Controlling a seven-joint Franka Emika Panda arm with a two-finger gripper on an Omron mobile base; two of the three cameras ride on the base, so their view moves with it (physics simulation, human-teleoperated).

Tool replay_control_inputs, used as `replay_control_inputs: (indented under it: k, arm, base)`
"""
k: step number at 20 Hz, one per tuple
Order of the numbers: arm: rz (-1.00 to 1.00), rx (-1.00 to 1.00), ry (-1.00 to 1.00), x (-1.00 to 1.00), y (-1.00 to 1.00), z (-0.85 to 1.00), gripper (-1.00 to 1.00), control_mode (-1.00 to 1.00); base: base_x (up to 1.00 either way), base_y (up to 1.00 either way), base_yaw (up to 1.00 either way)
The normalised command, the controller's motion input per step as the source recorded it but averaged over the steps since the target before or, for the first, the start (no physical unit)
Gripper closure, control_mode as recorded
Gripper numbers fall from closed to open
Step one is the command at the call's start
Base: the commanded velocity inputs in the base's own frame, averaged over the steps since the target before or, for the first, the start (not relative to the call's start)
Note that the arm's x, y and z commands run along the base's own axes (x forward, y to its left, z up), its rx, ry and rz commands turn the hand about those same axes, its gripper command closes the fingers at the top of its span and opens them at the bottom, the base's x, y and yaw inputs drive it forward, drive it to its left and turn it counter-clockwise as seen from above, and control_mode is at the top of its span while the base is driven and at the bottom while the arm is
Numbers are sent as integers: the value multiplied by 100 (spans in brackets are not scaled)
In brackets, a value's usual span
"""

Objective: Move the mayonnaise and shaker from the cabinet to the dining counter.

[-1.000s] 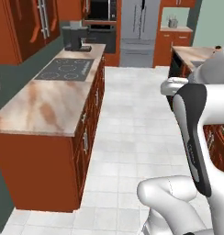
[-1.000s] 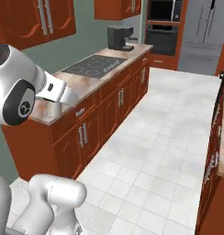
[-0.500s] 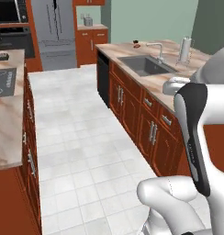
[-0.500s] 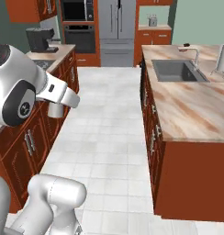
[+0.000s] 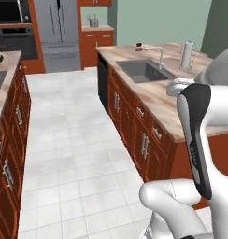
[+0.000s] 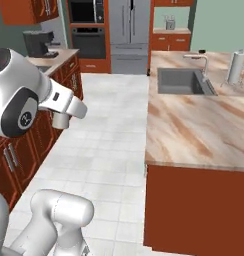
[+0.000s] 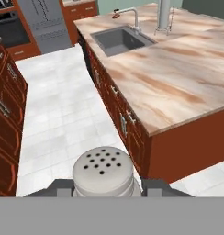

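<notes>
My gripper point(image 7: 103, 187) is shut on the shaker point(image 7: 103, 172), a small grey cylinder whose perforated top shows between the two fingertips point(image 7: 58, 187). In the right base view the shaker point(image 6: 60, 121) hangs under the hand, over the tiled floor and left of the dining counter point(image 6: 194, 132). That beige marble top point(image 7: 178, 87) lies ahead and to the right in the hand view, apart from the shaker. The mayonnaise is out of view. A corner of a red-brown wall cabinet point(image 6: 36, 11) shows at the top left.
The island holds an inset sink point(image 6: 184, 81), a faucet point(image 5: 155, 52) and a tall grey cylinder on thin legs point(image 6: 235, 67). A fridge point(image 5: 57, 28) and wall oven point(image 6: 87, 30) stand at the far end of the white tiled aisle point(image 5: 69, 140). The stove counter point(image 6: 49, 62) bears a coffee maker point(image 6: 38, 43).
The whole picture has swung from the stove-side counter round to the island, so the base has turned. The shaker stays gripped throughout.
</notes>
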Motion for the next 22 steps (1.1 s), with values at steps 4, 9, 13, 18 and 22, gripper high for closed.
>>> replay_control_inputs:
  k: [4, 9, 13, 18, 22]
  arm:
    - [0, 0, 0, 0, 0, 0, 100, 100]
    - [0, 0, 0, 0, 0, 0, 100, 100]
    - [0, 0, 0, 0, 0, 0, 100, 100]
    - [0, 0, 0, 0, 0, 0, 100, 100]
    - [0, 0, 0, 0, 0, 0, 100, 100]
  base:
    - [13, -100, 22]
    - [37, -100, 15]
    - [39, -100, 12]
    - [29, -100, 11]
    - [20, -100, 10]
